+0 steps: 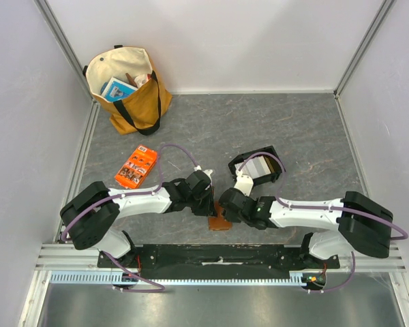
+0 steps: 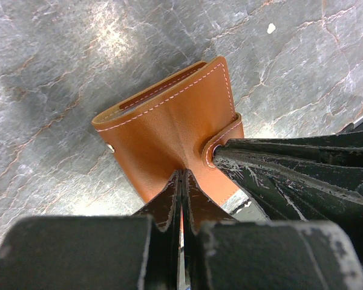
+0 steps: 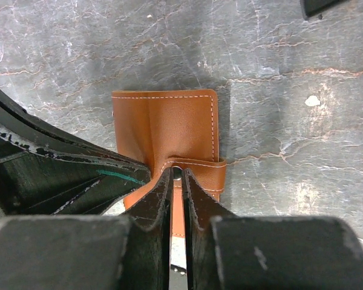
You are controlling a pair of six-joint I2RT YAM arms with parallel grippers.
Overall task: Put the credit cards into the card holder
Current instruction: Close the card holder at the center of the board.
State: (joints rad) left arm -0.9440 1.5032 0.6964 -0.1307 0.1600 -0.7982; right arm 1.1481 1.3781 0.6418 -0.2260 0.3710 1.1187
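We see white tubular links on the left arm [image 1: 140, 201] and the right arm [image 1: 307, 212], with bulky black housings [image 1: 88, 214] at the shoulders and black joints at the wrists. A thin purple cable [image 1: 180, 151] loops along each arm. The left gripper [image 2: 181, 176] and right gripper [image 3: 176, 175] are matt black, ribbed and scuffed pale along the edges. One finger carries a teal streak [image 3: 118, 177].

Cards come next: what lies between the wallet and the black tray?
In the top view, only the right arm's wrist lies between wallet and tray.
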